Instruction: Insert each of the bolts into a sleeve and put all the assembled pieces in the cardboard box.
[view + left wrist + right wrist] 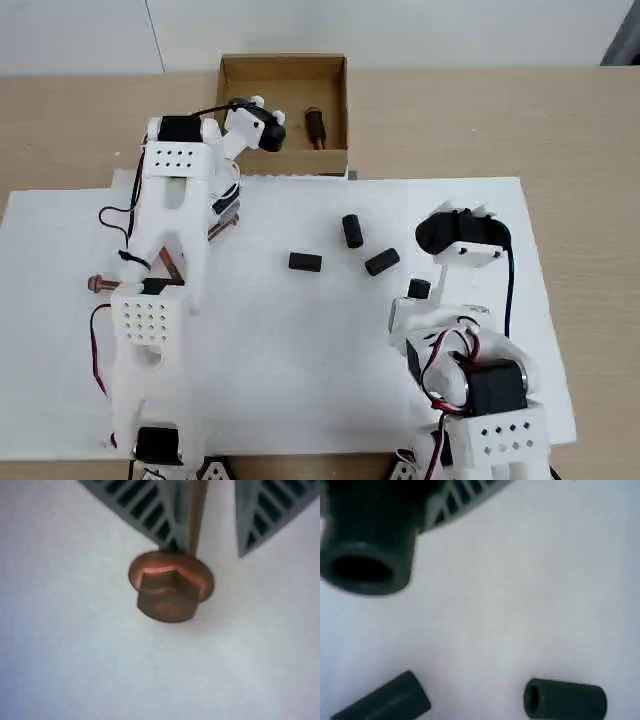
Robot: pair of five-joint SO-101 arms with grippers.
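Observation:
A copper bolt (170, 587) lies on the white sheet (75, 655) with its hex head toward the left wrist camera. Its shank runs between the grey fingers of my left gripper (207, 550), against one finger and with a gap to the other, so the gripper is open around it. From above, that gripper (225, 215) sits just below the cardboard box (228, 100). My right gripper (418, 290) is shut on a black sleeve (367, 555) whose open end faces its camera. Three loose sleeves (305, 262) (352, 230) (381, 262) lie mid-sheet.
One assembled piece (315, 125) lies inside the box. Another bolt (100, 284) rests at the sheet's left side beside the left arm. Two of the loose sleeves (385, 700) (565, 697) lie close to the right gripper. The wooden table (580, 150) surrounds the sheet.

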